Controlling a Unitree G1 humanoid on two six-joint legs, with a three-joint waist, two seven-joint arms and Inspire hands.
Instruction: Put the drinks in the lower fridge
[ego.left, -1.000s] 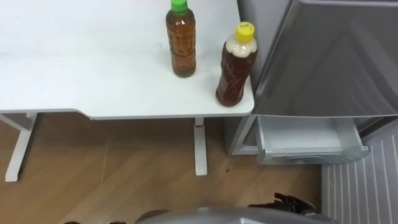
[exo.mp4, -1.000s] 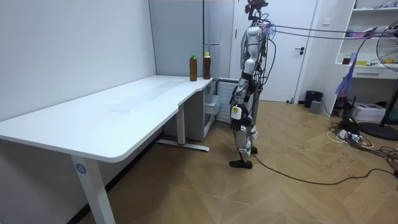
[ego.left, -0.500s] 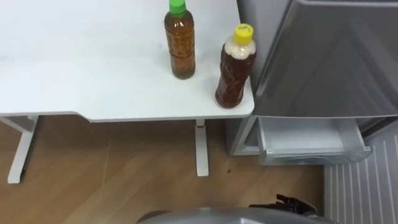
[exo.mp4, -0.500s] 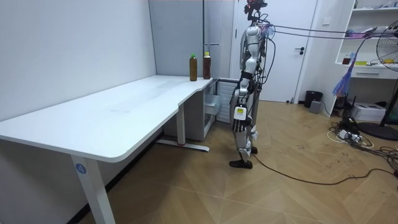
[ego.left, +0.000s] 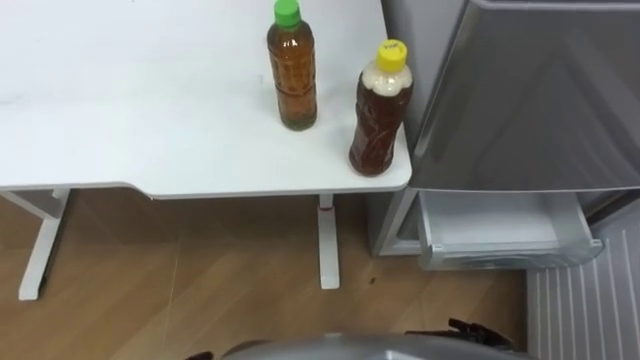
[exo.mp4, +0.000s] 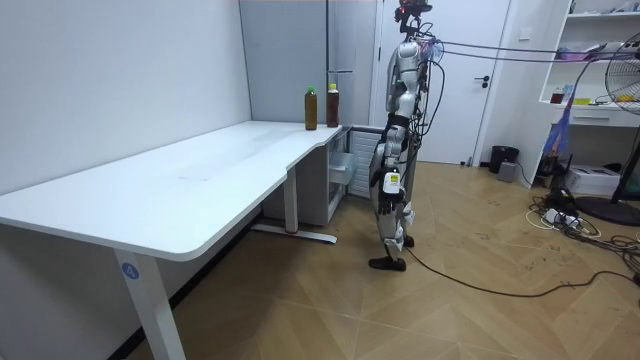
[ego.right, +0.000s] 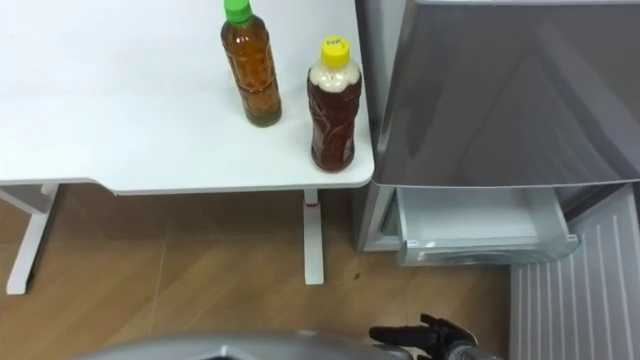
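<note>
**A:** Where do the drinks stand?

**B:** Both are upright on the white table (ego.left: 120, 120), neither in a hand. The yellow-capped bottle (ego.left: 381, 120) is at the table corner just beside the fridge (ego.left: 540, 100). The green-capped bottle (ego.left: 292, 75) is one place farther from the fridge, apart from the first. At the foot of the fridge the lower drawer (ego.left: 510, 255) is pulled out.

**A:** And the hands?

**B:** The right hand (ego.right: 425, 335) hangs low, out in front of the fridge, with its fingers loose and apart, holding nothing. The left hand (exo.mp4: 391, 183) hangs by the robot's side, on the side away from the fridge. It is open and empty.

**A:** What could go wrong?

**B:** I judge the yellow-capped bottle the risk. It sits close to the table's edge, so an arm reaching across from the fridge side for the green-capped one could brush it off onto the floor. Both bottles are tall and narrow, so a glancing touch may topple them. The drawer is also low under the fridge's grey front, so a bottle brought down carelessly could strike that front.

**A:** How do the views differ?

**B:** The eye views look down on the drawer's open top and show how near the bottle is to the table's edge. The room view gives the stance: the robot is upright, a little back from the fridge, with its arm down.
</note>
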